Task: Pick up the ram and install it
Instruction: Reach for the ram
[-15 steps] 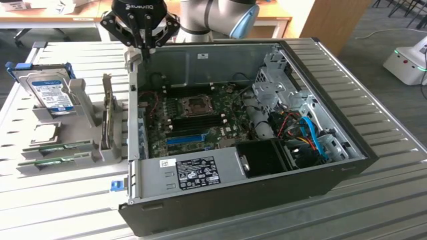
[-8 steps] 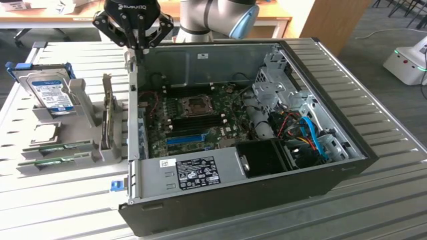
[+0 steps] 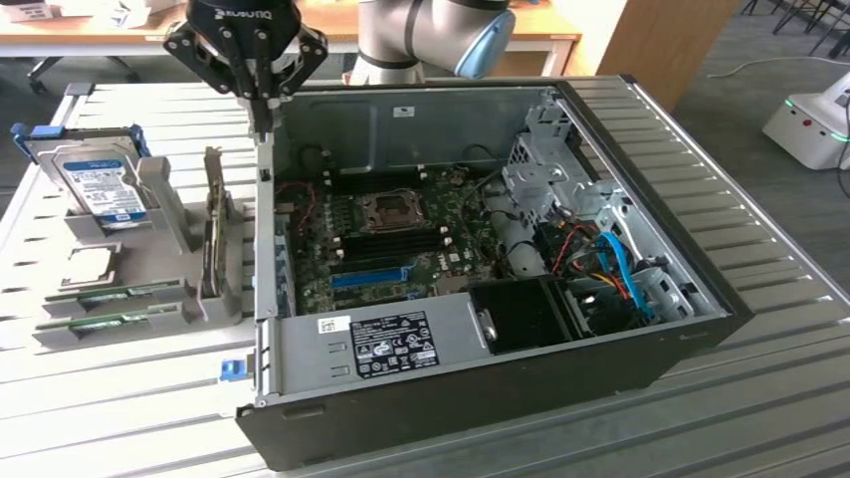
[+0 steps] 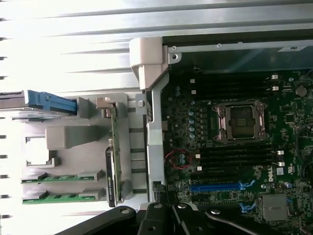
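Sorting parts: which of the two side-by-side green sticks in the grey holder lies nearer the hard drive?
The inner stick, on the hard drive's side of the pair; the outer stick lies beyond it, at the grey holder's end.

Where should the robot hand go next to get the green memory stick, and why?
Probably it should move toward the exterior view's left, to just above the gray holder. The gripper is shut and empty, hanging over the wall of the computer case, while the green ram sticks sit in that holder, untouched.
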You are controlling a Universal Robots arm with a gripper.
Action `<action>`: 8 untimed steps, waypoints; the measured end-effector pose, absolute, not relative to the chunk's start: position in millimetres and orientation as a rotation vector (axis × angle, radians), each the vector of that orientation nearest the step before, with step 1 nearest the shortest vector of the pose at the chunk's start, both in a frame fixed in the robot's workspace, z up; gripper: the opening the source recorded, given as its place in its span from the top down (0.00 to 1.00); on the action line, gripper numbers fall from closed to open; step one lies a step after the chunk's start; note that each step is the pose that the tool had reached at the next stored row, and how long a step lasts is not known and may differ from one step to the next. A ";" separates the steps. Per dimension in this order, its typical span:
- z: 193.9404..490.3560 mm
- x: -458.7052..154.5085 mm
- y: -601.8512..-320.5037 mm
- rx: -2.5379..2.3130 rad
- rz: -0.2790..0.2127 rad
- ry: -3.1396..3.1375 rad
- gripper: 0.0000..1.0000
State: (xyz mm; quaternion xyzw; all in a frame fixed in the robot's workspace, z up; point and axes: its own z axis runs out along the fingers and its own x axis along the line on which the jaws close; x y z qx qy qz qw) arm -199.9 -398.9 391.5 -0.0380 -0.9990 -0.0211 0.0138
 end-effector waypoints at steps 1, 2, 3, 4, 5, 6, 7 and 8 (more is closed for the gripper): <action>391.4 -201.9 -398.8 -0.118 -0.066 -3.110 0.90; 391.4 -203.9 -398.8 -0.118 -0.066 -3.109 0.90; 391.3 -206.1 -398.8 -0.118 -0.065 -3.107 0.90; 391.2 -208.2 -398.8 -0.118 -0.065 -3.106 0.90; 391.1 -210.6 -398.9 -0.118 -0.065 -3.105 0.90; 391.1 -213.4 -398.9 -0.118 -0.065 -3.104 0.90; 391.0 -216.2 -398.9 -0.118 -0.065 -3.102 0.90; 390.8 -219.0 -398.9 -0.118 -0.065 -3.102 0.90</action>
